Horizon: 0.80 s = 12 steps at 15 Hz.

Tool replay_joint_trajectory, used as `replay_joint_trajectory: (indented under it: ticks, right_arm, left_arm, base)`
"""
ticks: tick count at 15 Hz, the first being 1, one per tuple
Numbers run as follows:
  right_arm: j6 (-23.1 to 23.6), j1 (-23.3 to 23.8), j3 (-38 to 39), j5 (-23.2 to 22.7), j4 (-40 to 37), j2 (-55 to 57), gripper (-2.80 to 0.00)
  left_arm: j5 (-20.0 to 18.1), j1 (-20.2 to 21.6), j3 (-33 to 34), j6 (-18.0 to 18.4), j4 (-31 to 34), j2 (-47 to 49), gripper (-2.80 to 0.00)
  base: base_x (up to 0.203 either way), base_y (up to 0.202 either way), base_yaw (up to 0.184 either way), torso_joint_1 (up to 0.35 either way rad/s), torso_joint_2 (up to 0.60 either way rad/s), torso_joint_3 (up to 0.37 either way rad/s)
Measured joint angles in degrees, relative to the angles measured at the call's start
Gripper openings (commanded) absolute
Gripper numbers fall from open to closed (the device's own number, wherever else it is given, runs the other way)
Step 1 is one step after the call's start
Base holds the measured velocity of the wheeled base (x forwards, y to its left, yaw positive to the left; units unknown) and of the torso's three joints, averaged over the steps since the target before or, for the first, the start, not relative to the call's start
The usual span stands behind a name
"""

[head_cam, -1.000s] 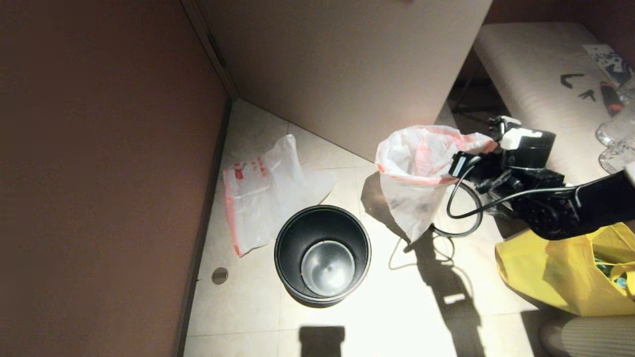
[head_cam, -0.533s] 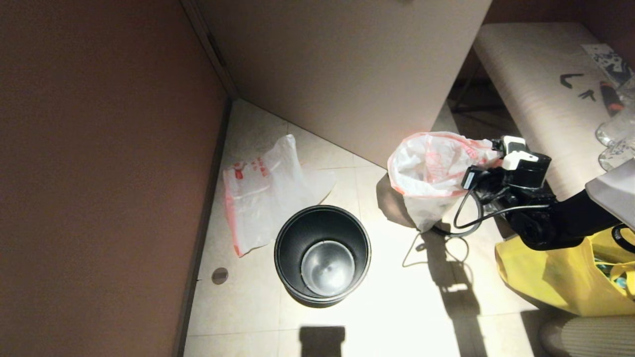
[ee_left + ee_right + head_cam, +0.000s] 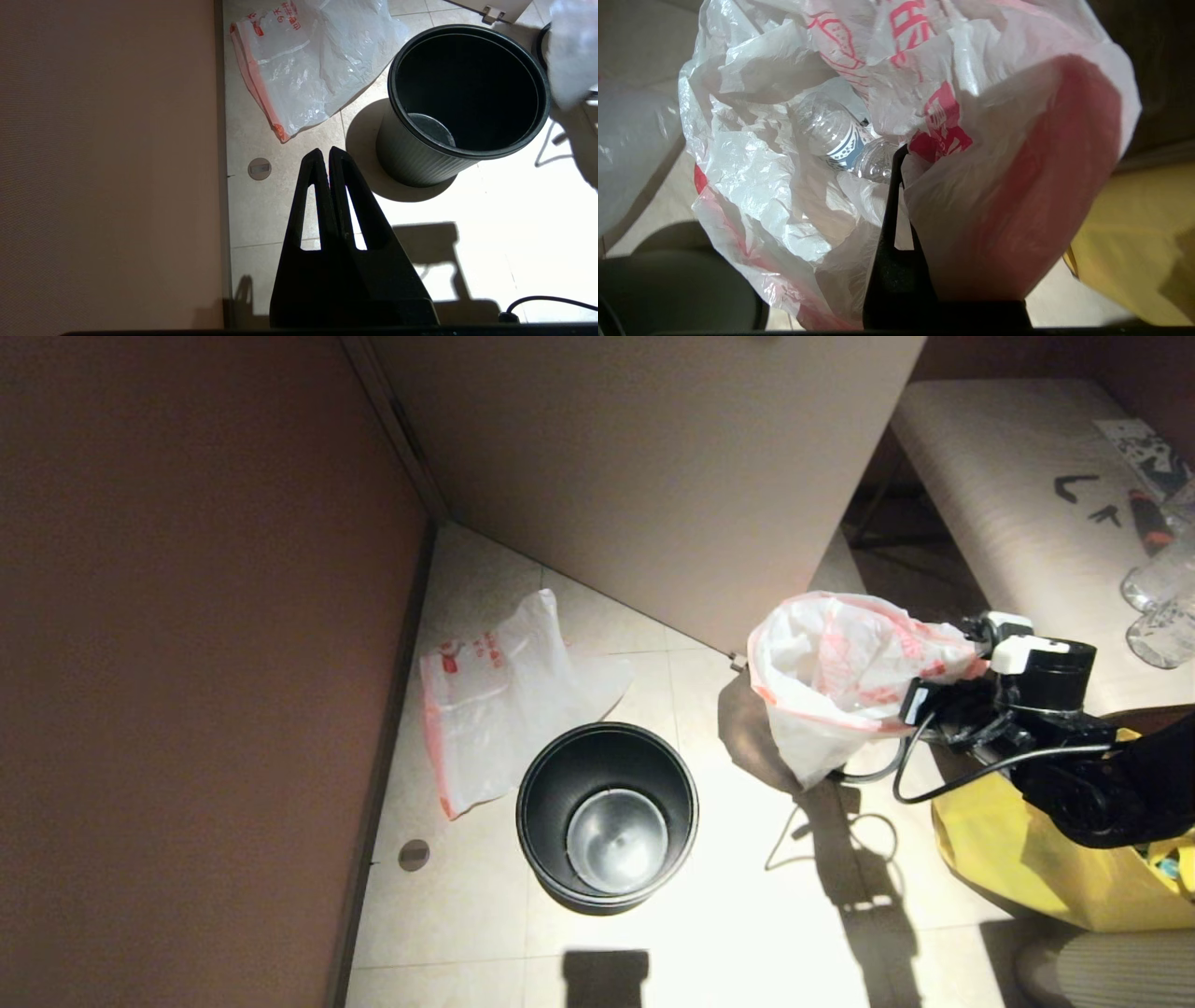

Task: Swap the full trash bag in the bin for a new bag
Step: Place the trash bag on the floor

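Observation:
The full trash bag (image 3: 840, 681), lumpy white film with pink-red trim, hangs above the floor to the right of the bin. My right gripper (image 3: 971, 658) is shut on its rim. In the right wrist view, one black finger (image 3: 896, 196) sits inside the full trash bag (image 3: 775, 186), where clear bottles show. The film hides the other finger. The black bin (image 3: 541, 784) stands empty and upright, its steel bottom showing. Left of it, the new bag (image 3: 504, 695) lies flat on the tiles. My left gripper (image 3: 325, 151) hangs shut and empty near the bin (image 3: 420, 158) and the new bag (image 3: 317, 70).
A brown wall (image 3: 187, 663) runs along the left and a pale cabinet panel (image 3: 653, 476) stands behind. A big yellow tote (image 3: 1046, 859) sits on the floor under my right arm. A bench (image 3: 1008, 504) at the right carries glassware (image 3: 1162, 607). A round floor cap (image 3: 414, 854) lies near the wall.
My right gripper has carried the full trash bag to the right, away from the bin and closer to the yellow tote. The bin, the new bag and the left gripper have not moved.

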State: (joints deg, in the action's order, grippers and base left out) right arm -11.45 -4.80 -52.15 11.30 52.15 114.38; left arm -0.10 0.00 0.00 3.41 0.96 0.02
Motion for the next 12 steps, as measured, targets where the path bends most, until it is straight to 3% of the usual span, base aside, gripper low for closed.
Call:
replay_joint_trajectory:
  ticks: [4,7,12]
  right_arm:
    - [-0.32,0.78,10.28,3.63,-0.71,-5.75,-2.8]
    - [-0.34,2.13,13.37,4.63,-6.44,-7.49,-2.8]
    - [-0.15,2.27,13.81,9.32,-13.64,3.15,-2.8]
  left_arm:
    - [0.0,0.0,0.0,0.0,0.0,0.0,-2.8]
    - [0.0,0.0,0.0,0.0,-0.02,0.0,-2.8]
    - [0.0,0.0,0.0,-0.04,0.0,0.0,-2.8]
  base:
    - [0.0,0.0,0.0,0.0,0.0,0.0]
    - [0.0,0.0,0.0,0.0,0.0,0.0]
    - [0.0,0.0,0.0,0.0,0.0,0.0]
